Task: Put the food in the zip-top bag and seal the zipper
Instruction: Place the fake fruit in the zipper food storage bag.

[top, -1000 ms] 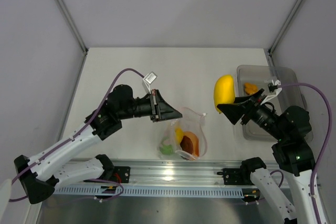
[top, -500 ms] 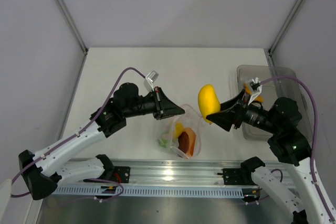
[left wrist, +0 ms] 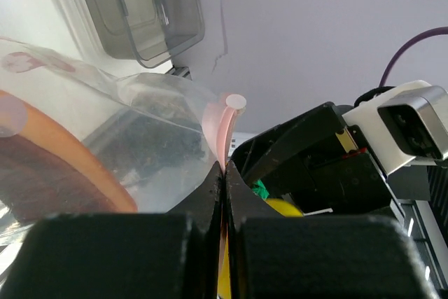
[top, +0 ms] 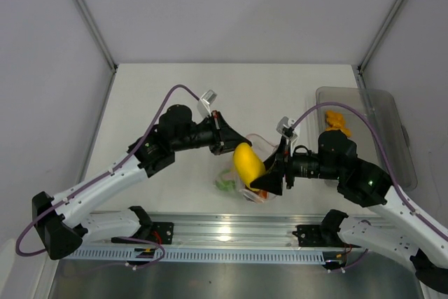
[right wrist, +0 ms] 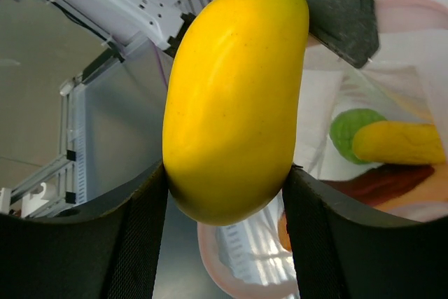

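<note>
Top external view: the white surface (top: 161,96) carries both arms reaching toward each other near its front middle. The left arm (top: 119,173) stretches up and rightward from its base, elbow raised, wrist pointing right. The right arm (top: 378,190) bends low across from the right side, wrist pointing left. A grey-clear tray (top: 392,138) sits at the right edge with an orange piece (top: 336,118) at its far end.

The zip-top bag (top: 260,146) stands between the two wrists, mouth up. The left claw (top: 234,141) is clenched on the bag's mouth edge. In the left wrist view its fingers (left wrist: 140,250) are pressed flat together on the pink zipper (left wrist: 222,127), which rises just above them.

The right claw (top: 262,183) is grasping a large yellow piece (top: 247,164), held upright over the bag mouth. In the right wrist view the black fingers (right wrist: 140,243) grip its lower end from both sides. From above, the lower end may already sit within the mouth, but I cannot tell for sure.

Inside the bag lie a reddish-brown piece (right wrist: 378,180), a green lime (right wrist: 353,131) and a small yellow oval (right wrist: 399,143), the oval lying across the lime.
</note>
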Controlling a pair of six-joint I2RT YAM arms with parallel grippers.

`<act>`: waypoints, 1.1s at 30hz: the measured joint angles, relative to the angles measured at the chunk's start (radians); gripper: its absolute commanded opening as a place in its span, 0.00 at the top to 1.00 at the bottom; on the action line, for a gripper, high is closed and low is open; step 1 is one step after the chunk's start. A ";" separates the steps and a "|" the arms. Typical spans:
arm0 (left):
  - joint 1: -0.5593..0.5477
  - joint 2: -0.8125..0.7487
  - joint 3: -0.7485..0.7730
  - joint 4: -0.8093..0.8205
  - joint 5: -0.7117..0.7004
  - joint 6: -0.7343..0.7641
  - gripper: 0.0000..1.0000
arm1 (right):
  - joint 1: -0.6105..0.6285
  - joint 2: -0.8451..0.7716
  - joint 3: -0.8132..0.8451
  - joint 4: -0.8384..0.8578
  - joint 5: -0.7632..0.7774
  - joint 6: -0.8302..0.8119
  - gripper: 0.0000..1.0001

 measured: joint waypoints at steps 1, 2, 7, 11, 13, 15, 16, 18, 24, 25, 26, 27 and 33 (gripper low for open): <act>0.000 -0.002 0.000 -0.005 -0.004 0.002 0.99 | 0.000 -0.005 0.000 -0.014 0.016 -0.005 1.00; 0.000 -0.006 0.000 -0.011 -0.008 0.006 0.99 | 0.000 -0.010 0.000 -0.026 0.031 -0.010 1.00; 0.000 -0.040 0.000 -0.039 -0.039 0.018 1.00 | 0.000 -0.014 -0.008 -0.076 0.105 -0.023 1.00; 0.000 -0.063 0.000 -0.055 -0.053 0.027 0.99 | 0.000 -0.002 -0.020 -0.097 0.143 -0.026 1.00; 0.000 -0.072 0.000 -0.061 -0.056 0.034 0.99 | 0.000 0.010 -0.020 -0.109 0.161 -0.028 1.00; 0.000 -0.080 0.000 -0.065 -0.056 0.035 0.99 | 0.000 0.024 -0.023 -0.111 0.180 -0.028 0.85; 0.000 -0.083 0.000 -0.067 -0.056 0.036 1.00 | -0.001 0.031 -0.026 -0.112 0.190 -0.028 0.79; 0.000 -0.087 0.000 -0.071 -0.056 0.037 0.99 | -0.001 0.042 -0.031 -0.112 0.206 -0.028 0.52; 0.000 -0.088 -0.001 -0.073 -0.055 0.042 0.99 | -0.001 0.060 -0.032 -0.097 0.225 -0.024 0.36; 0.000 -0.088 -0.001 -0.073 -0.055 0.042 0.99 | -0.001 0.061 -0.032 -0.092 0.224 -0.023 0.34; 0.000 -0.088 -0.002 -0.073 -0.055 0.042 1.00 | -0.001 0.063 -0.032 -0.088 0.224 -0.020 0.31; 0.000 -0.089 -0.002 -0.074 -0.055 0.042 0.99 | -0.001 0.063 -0.033 -0.083 0.224 -0.018 0.30; 0.000 -0.092 -0.008 -0.073 -0.054 0.042 0.99 | -0.001 0.068 -0.044 -0.061 0.228 -0.010 0.11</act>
